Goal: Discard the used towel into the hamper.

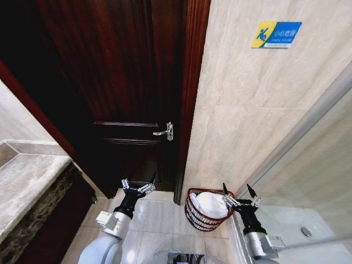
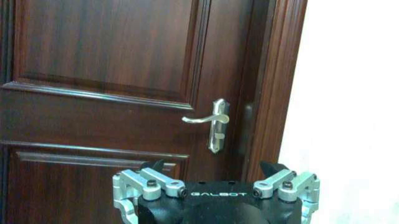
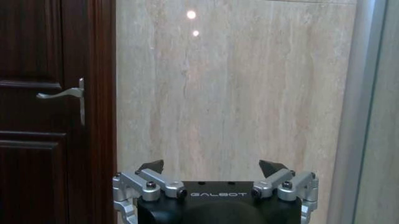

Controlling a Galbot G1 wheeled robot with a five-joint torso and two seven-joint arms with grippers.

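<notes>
Both arms end alike — the left gripper (image 1: 138,185) and right gripper (image 1: 238,193) each carry silver metal linkages with dark screws, tipped by short black pointed fingers (image 2: 154,166). Each sits on a black wrist block marked GALBOT in pale letters — then a black forearm and a light grey casing.

A dark wooden door (image 1: 118,93) with a lever handle (image 1: 165,131) stands at eleven o'clock; beige marble wall (image 1: 258,110) at one o'clock.
</notes>
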